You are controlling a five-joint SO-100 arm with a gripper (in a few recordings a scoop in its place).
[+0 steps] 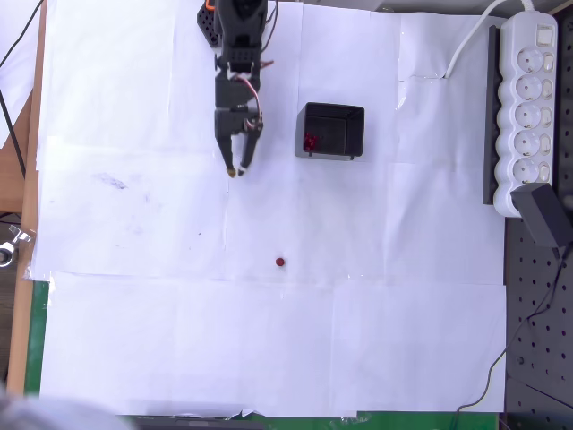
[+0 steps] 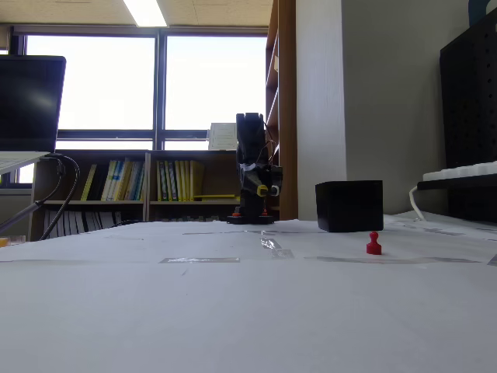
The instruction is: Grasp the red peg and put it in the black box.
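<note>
While nearly closed, the hand [image 1: 238, 167] holds nothing above the paper [image 1: 134, 224].

Bright, even overhead view; fixed view backlit by glaring windows [image 2: 147, 85], near paper [image 2: 233, 311] soft-focused.

The red peg [image 1: 280, 262] stands upright on the white paper covering the bench [image 1: 134, 340], a small dark-red dot from overhead; in the fixed view [image 2: 373, 244] it shows a round head over a wider base. The black box [image 1: 330, 132], square, open-topped and thick-walled, sits well apart from it, further up the overhead view and slightly right. Another small red piece [image 1: 310, 142] lies inside the box against its left wall.
</note>
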